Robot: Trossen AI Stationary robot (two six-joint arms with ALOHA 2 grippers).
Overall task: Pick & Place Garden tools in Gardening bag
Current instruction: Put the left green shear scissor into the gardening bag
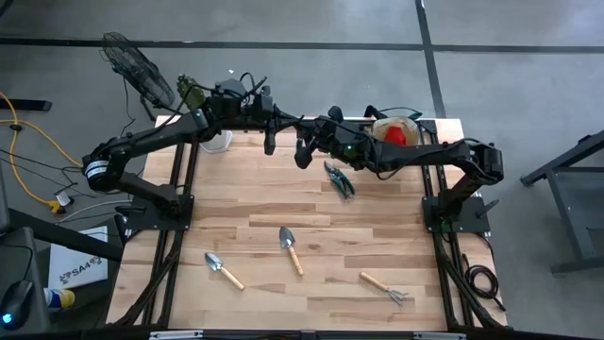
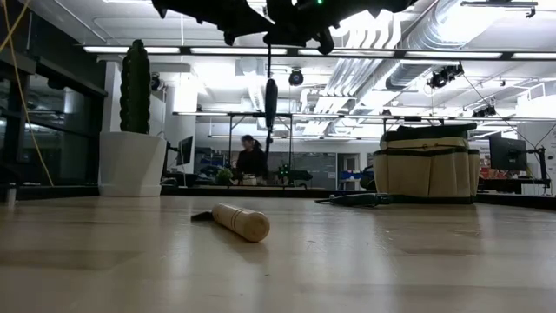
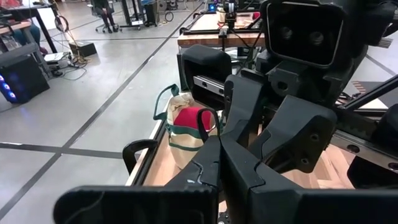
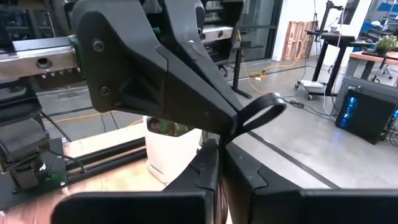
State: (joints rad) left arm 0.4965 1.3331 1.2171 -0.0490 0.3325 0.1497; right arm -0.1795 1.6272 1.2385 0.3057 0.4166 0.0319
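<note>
The right gripper (image 4: 217, 163), fingers pressed shut on the dark strap loop of a slim hanging tool, meets the left gripper (image 3: 219, 158) nose to nose above the table's twelve o'clock edge. The left is shut too, though whether it also pinches the tool I cannot tell. It looks like a hand-across toward the gardening bag (image 3: 186, 140) at one o'clock, a red piece (image 1: 398, 135) already inside, while a pruner (image 1: 338, 179), two trowels (image 1: 291, 247) and a rake (image 1: 387, 288) wait on the boards.
</note>
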